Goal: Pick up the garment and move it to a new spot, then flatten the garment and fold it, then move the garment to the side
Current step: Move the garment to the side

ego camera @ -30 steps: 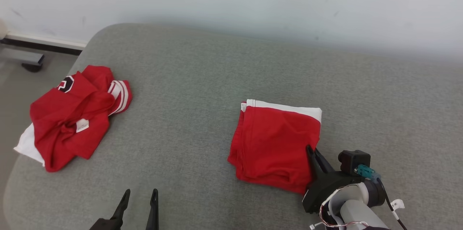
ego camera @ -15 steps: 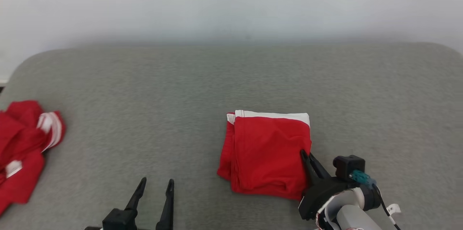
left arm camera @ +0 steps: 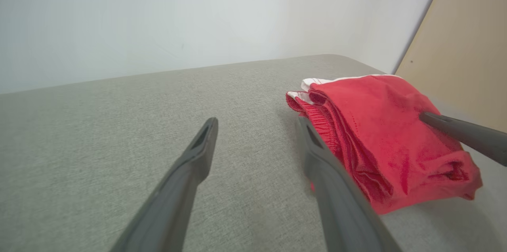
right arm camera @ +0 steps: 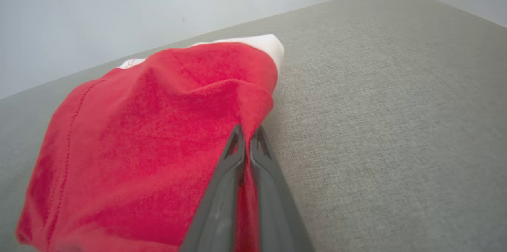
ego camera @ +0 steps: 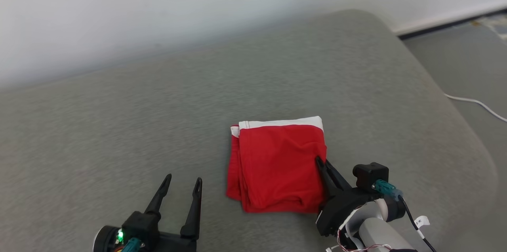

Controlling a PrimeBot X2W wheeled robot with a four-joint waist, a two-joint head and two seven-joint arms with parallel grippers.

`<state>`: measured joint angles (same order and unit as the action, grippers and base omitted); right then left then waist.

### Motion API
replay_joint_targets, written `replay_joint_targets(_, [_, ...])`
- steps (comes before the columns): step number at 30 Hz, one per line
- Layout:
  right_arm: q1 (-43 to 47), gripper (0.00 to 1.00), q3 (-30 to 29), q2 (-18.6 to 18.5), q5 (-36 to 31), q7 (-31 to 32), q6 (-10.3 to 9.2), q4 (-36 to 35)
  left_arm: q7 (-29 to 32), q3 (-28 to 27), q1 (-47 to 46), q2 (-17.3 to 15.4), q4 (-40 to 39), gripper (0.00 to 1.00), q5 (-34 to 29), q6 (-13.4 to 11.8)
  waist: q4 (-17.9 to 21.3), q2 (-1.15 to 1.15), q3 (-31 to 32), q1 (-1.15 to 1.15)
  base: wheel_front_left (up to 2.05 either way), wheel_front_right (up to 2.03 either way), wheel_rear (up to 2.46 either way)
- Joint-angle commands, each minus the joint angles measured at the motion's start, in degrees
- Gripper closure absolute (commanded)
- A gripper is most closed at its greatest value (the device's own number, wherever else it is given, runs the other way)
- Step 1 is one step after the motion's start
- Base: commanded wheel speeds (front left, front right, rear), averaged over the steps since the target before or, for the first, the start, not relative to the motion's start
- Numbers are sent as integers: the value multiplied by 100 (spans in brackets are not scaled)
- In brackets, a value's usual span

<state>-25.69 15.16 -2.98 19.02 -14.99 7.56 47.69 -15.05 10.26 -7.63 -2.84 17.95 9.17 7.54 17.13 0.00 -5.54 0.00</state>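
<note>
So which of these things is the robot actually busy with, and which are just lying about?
Part of the job:
folded red garment
right hand, pinching its edge
grey surface underneath

Just lying about:
white cable on the floor
left hand, open and idle

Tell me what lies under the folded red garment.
The garment rests on the grey surface, which shows all around. The right claw pinches its right edge. Anything beneath the stacked layers is covered.

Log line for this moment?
garment: folded, on grey surface | right gripper: shut on garment edge | left gripper: open, empty
</note>
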Motion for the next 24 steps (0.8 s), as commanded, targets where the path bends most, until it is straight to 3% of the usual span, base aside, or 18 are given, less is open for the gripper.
replay_joint_targets(1, [-41, 100, 18, 16, 64, -25, -16, -27, -19, 15, -66, -17, -14, 0, -38, -11, 931, 0, -262, 0, 0, 0, 0])
replay_joint_targets(5, [-71, 100, 75, 17, 126, -26, -16, -108, -19, 161, -209, -72, -29, 0, -61, -11, 1182, 0, -407, 0, 0, 0, 0])
replay_joint_targets(13, [-216, 100, 128, 20, -141, -26, -16, -178, -18, 360, -417, -179, -81, 0, -12, -11, 1179, 0, -677, 0, 0, 0, 0])
replay_joint_targets(19, [-695, 100, -235, -39, -758, -26, -16, -39, -19, 437, -574, -277, -195, 0, -31, -11, 647, 0, -1082, 0, 0, 0, 0])
replay_joint_targets(24, [-1279, 100, -706, -367, -1228, -26, -16, 90, -19, 472, -753, -343, -285, 0, -84, -11, 78, 0, -1485, 0, 0, 0, 0])
